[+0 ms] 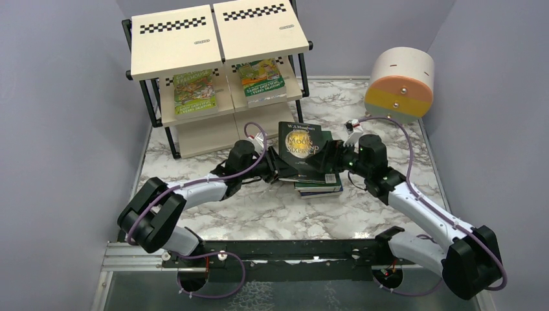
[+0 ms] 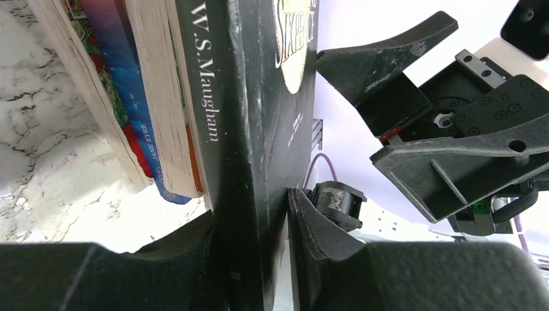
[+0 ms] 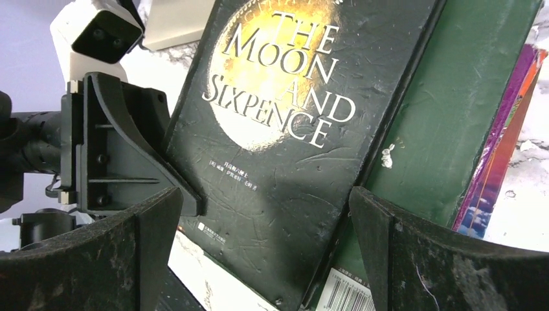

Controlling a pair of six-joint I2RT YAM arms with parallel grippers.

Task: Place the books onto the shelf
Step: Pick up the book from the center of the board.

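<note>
Item: black book (image 1: 303, 146) tilted atop stack (image 1: 322, 183), middle of surface (image 1: 259, 210), short of shelf (image 1: 175, 48) | left hand (image 1: 272, 163) clenched on its spine edge | right hand (image 1: 338, 155) released alongside | risk: shallow edge-grip may let it pivot or slip during lift.

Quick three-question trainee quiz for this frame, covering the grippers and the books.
1. How many books show on the shelf?
2. True or false: the right gripper is shut on The Moon and Sixpence.
3. Which one pinches that book's edge: A left gripper, B right gripper, C neither?
Key: 1 two, on the middle board; 2 false, its jaws stand open around the book; 3 A.
</note>
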